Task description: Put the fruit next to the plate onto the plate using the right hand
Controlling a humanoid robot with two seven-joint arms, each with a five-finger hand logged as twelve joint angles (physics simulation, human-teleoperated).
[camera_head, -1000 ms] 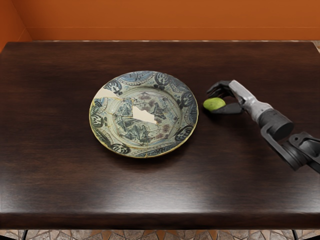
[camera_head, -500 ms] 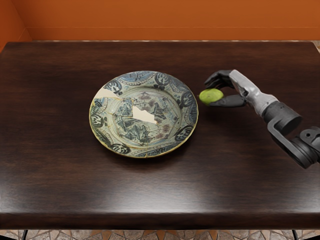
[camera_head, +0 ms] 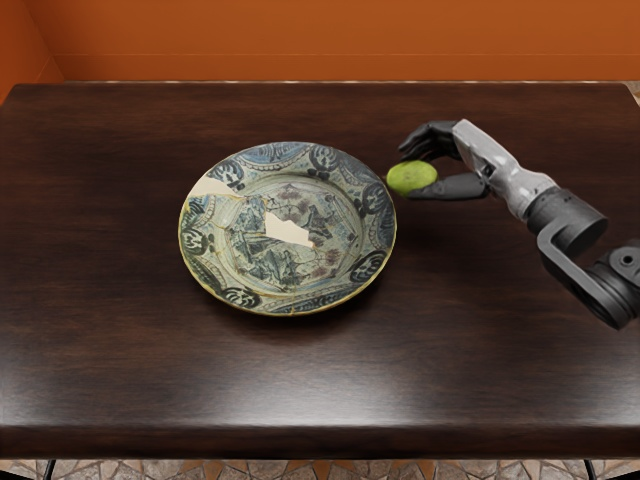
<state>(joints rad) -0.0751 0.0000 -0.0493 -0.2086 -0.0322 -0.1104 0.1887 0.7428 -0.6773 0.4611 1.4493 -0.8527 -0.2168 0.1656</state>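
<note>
A small green fruit (camera_head: 411, 177) is held in the black fingers of my right hand (camera_head: 428, 166), whose arm comes in from the right edge. The fruit hangs just off the right rim of the patterned blue-and-cream plate (camera_head: 215, 275), slightly above the table. The plate lies at the table's centre and nothing rests on it. The left arm does not show.
The dark wooden table (camera_head: 120, 370) fills the view, with an orange wall behind it. The grey forearm and black elbow joint (camera_head: 590, 270) of my right arm stretch over the table's right side.
My right hand has lifted the fruit off the table and carried it up and left, closer to the plate's right rim.
</note>
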